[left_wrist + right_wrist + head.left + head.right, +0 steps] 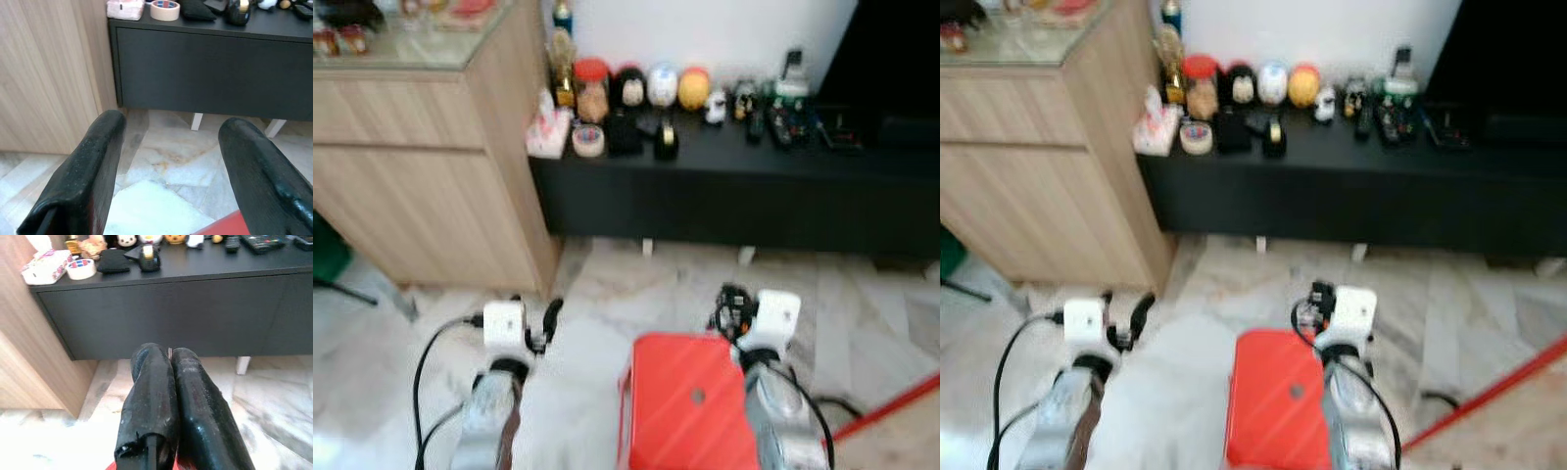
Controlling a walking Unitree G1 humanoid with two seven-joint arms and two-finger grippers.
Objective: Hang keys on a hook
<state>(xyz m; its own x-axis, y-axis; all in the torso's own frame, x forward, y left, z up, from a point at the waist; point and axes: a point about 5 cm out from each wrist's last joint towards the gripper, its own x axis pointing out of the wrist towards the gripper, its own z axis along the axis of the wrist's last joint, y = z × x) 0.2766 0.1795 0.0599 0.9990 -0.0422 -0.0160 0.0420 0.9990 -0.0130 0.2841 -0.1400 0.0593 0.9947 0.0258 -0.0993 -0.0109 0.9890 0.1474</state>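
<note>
- A low black cabinet (724, 196) is seen at the far side, standing on a pale marble floor (607, 294), with a light wooden cupboard (421, 166) just to its left.
- Along the cabinet's top a row of small things is set out: a roll of tape (165, 10), a pink-and-white tissue pack (46, 267), a red-lidded jar (592, 88), round figurines (663, 86) and remote controls (264, 242).
- The left gripper (171, 161) is held well above the floor at the near left, its two black fingers (93, 166) spread well apart with nothing between them.
- The right gripper (168, 396) is held at the near right, its fingers (151, 396) pressed together; a thin pale sliver shows at their tips, and it cannot be told what it is.
- The keys and the hook cannot be made out.
- A red stool (690, 401) is seen at the near edge between the two arms, close beside the right arm.
- The slanted red edge of a tan surface is seen above the floor at the near right.
</note>
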